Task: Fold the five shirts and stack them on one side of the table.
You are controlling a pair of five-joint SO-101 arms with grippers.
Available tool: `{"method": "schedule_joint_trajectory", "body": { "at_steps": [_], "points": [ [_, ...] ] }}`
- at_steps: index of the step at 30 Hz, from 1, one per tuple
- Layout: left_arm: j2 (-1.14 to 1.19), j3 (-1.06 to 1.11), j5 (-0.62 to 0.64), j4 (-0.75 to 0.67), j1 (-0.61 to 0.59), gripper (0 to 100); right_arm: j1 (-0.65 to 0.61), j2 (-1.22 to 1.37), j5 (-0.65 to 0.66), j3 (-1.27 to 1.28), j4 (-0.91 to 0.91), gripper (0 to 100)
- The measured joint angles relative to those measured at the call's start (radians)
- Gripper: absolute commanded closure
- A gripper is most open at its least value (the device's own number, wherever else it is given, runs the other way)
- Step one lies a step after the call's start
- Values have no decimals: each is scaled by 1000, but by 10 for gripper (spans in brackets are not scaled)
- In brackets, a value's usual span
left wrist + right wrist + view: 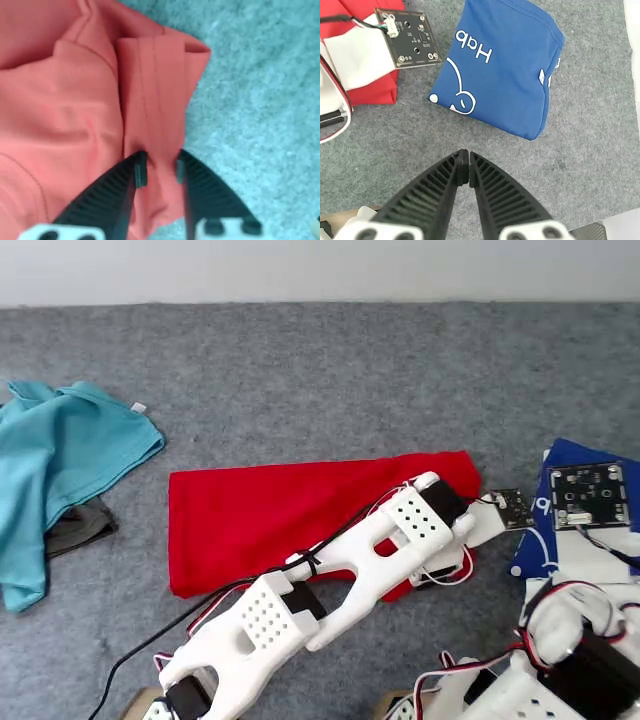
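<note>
Left gripper is closing on a folded ridge at the right end of the red cotton shirt, whose long axis runs left-right across the middle of the grey felt table. Right gripper, clenched and empty, hangs near the folded blue shirt at the right edge.

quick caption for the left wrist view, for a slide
Left gripper closing on a folded edge of the red shirt on the grey table cover.

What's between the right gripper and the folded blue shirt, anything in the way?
Nothing visible. Only bare grey table cover lies between the right gripper and the blue shirt. The left arm's camera board sits off to one side, over the edge of the red shirt, not on that line.
</note>
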Motion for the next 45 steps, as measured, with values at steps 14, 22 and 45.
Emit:
{"method": "schedule_joint_trajectory", "body": {
  "at_steps": [14,22,45],
  "points": [
    [-66,-117,-5,106,17,975,0,0,0,0,0,983],
    [-69,-120,-5,91,-48,970,0,0,0,0,0,983],
    [25,-201,-5,-68,-434,778,0,0,0,0,0,983]
  ]
}}
